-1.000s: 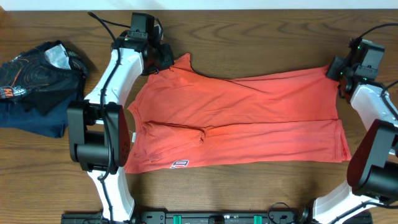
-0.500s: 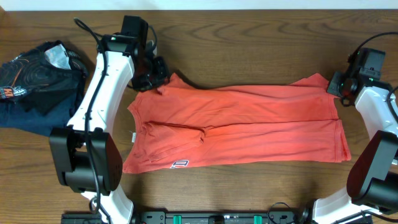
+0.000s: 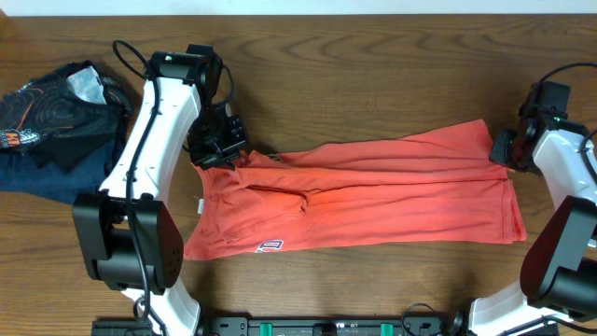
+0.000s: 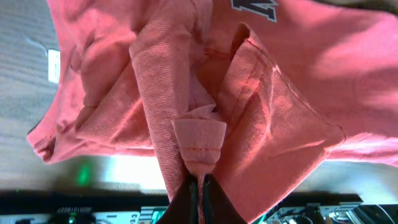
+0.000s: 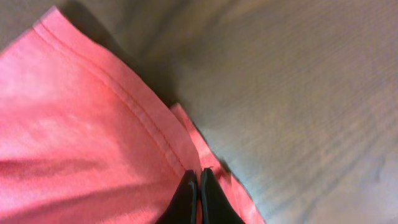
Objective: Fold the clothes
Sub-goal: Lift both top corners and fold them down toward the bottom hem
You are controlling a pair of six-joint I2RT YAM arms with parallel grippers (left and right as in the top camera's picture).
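The coral-red T-shirt lies stretched from left to right across the middle of the wooden table. It is doubled lengthwise: the far edge is drawn toward the near side, so a long narrow upper layer with shallow creases lies over the wider layer below. A small white mark shows near the near-left corner. From the left wrist view the cloth is bunched and ribbed, with a bit of white lettering at the top edge and a small white tag at the left.

The left gripper sits at the far-left corner of the shirt. Its fingers are pressed almost together, pinching a thick, rolled fold of fabric that rises straight out of their tips, and the rest of the shirt hangs and spreads away from that pinch.

The right gripper is at the far-right corner. Its fingers are likewise nearly closed, nipping the very edge of the stitched hem. The red cloth runs off to the left of them, and bare wood lies to the right.

A dark navy garment lies crumpled at the far-left end of the table, well apart from the shirt.
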